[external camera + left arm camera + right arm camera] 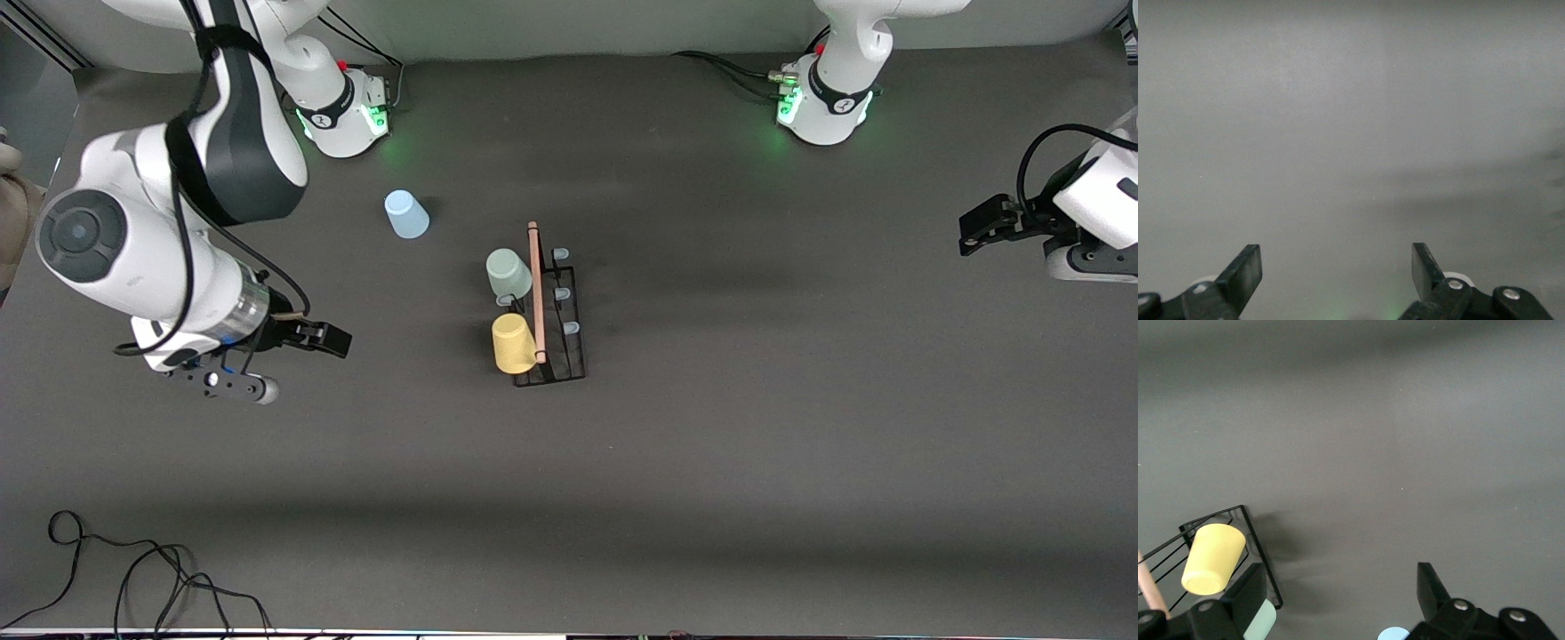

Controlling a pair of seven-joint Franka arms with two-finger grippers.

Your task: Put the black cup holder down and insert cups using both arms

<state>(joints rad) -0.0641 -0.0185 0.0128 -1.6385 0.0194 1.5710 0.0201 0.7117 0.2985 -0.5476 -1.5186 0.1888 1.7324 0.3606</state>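
Note:
The black cup holder (562,342) stands at the table's middle, its wooden handle (536,293) on top. A pale green cup (508,273) and a yellow cup (514,343) hang on its pegs on the side toward the right arm's end. A light blue cup (406,214) stands alone on the table, farther from the front camera, toward the right arm's base. My right gripper (342,340) is open and empty over bare table beside the holder. Its wrist view shows the gripper (1341,587), yellow cup (1213,558), holder (1261,553), green cup (1261,621) and blue cup (1393,633). My left gripper (969,236) (1337,267) waits open and empty at the left arm's end.
The arm bases (351,107) (822,102) glow green along the table's back edge. Loose black cables (133,578) lie at the near corner toward the right arm's end. Three pale-tipped pegs (562,292) on the holder's side toward the left arm's end carry nothing.

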